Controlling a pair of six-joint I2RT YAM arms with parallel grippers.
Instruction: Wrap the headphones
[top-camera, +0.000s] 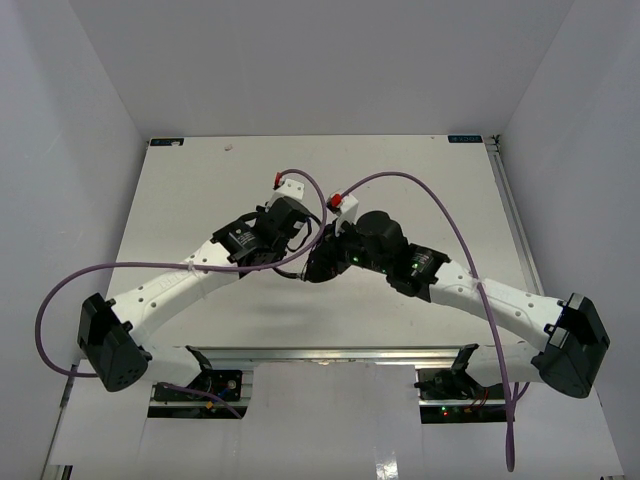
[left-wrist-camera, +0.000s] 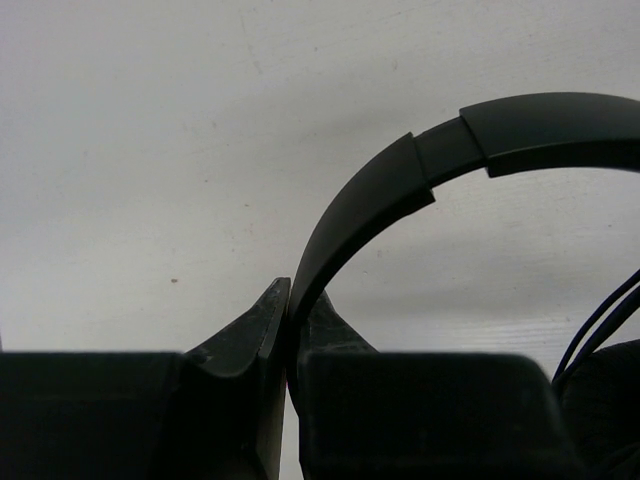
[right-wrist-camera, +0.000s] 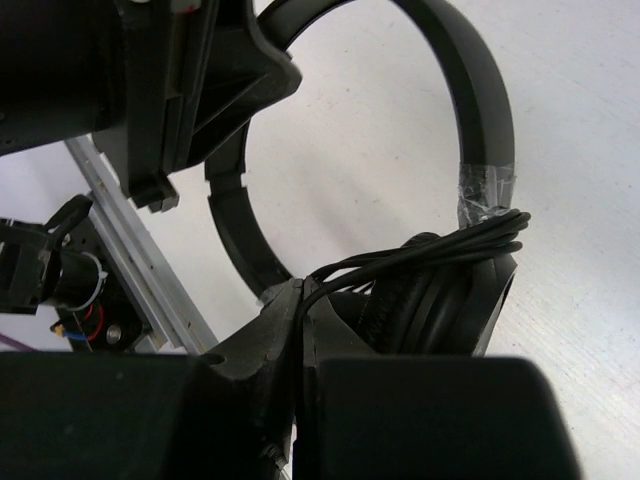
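Jaws both clamped shut on the headphones (right-wrist-camera: 480, 100), mid-tabletop (top-camera: 200, 180).
Left jaws squeezed the headband (left-wrist-camera: 380, 190); right jaws pinched the cord (right-wrist-camera: 430, 250), earcup (right-wrist-camera: 440, 300) at 3 o'clock.

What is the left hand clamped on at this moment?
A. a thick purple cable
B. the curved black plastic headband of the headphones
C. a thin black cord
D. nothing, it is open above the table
B: in the left wrist view the left hand is pinched shut on the curved black plastic headphone headband; it is the right hand that pinches the thin black cord.
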